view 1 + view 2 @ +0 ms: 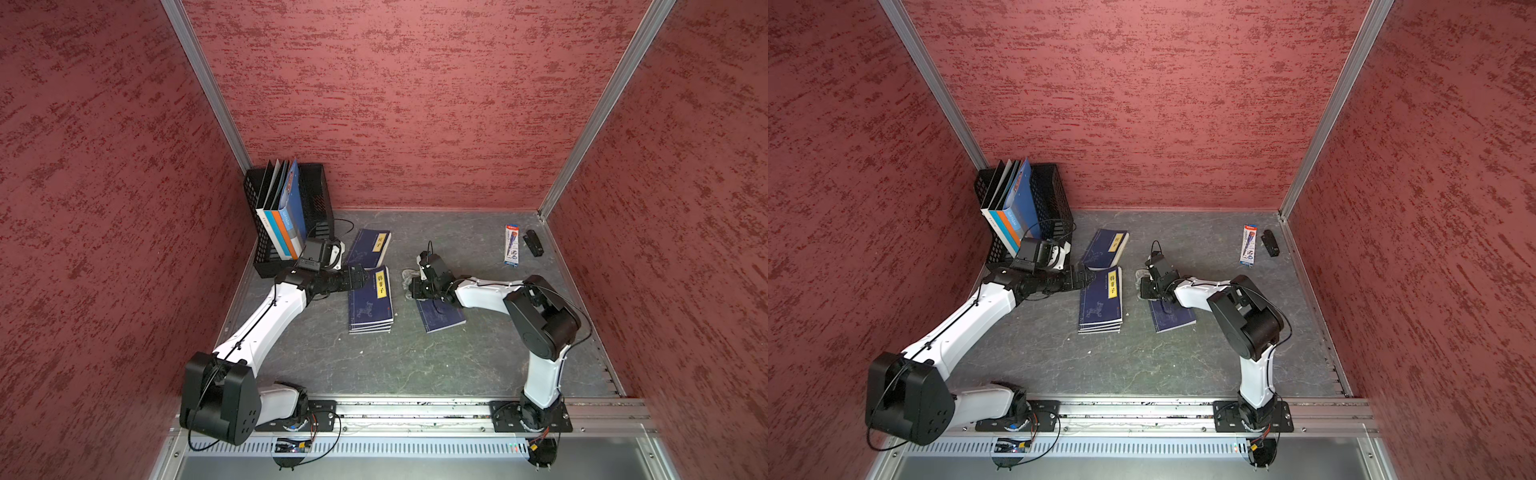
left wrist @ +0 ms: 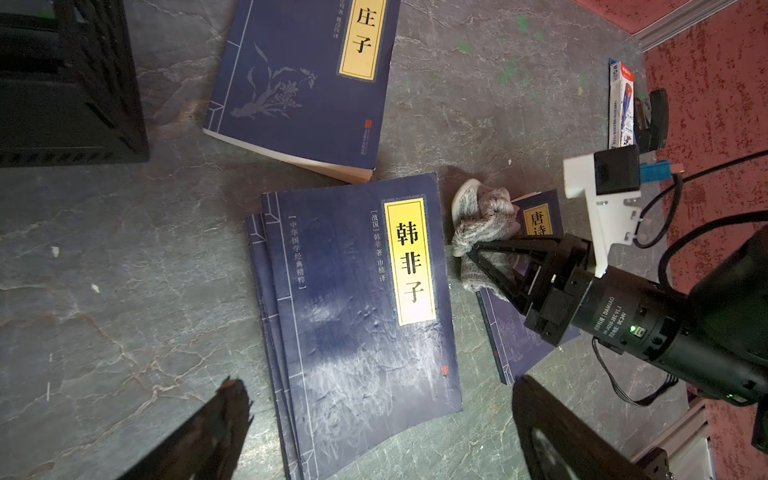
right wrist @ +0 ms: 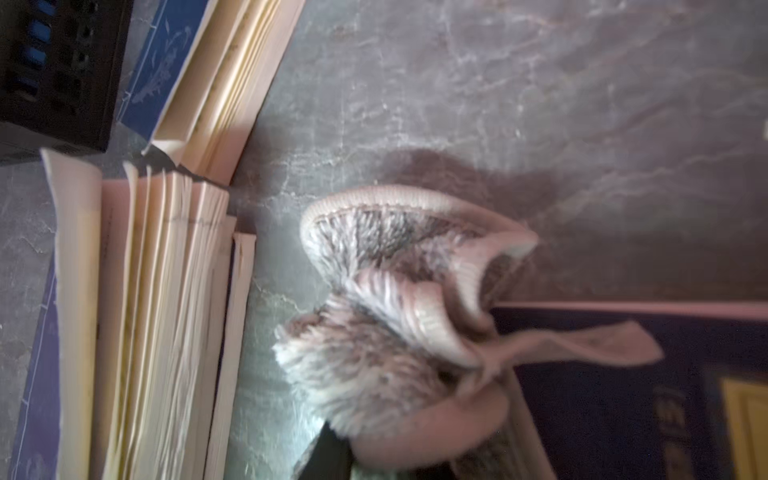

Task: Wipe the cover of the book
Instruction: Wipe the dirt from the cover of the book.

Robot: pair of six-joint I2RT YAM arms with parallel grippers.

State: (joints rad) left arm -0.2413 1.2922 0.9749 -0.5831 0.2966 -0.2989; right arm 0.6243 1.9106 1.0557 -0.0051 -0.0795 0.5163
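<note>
A dark blue book (image 1: 442, 320) (image 1: 1173, 320) with a yellow title label lies right of centre, partly under my right arm. My right gripper (image 1: 415, 286) (image 2: 476, 249) (image 3: 374, 461) is shut on a fluffy grey cloth (image 1: 409, 276) (image 2: 482, 216) (image 3: 374, 365). The cloth rests at the book's far left corner (image 3: 602, 415) and hangs over onto the table. My left gripper (image 1: 361, 276) (image 2: 380, 386) hovers open over a stack of similar blue books (image 1: 372, 303) (image 2: 357, 299), with nothing between its fingers (image 2: 228, 399).
Another blue book (image 1: 370, 247) (image 2: 299, 83) lies behind the stack. A black mesh basket (image 1: 316, 195) with upright folders stands in the back left corner. A pen package (image 1: 512, 245) and a black stapler (image 1: 534, 243) lie at the back right.
</note>
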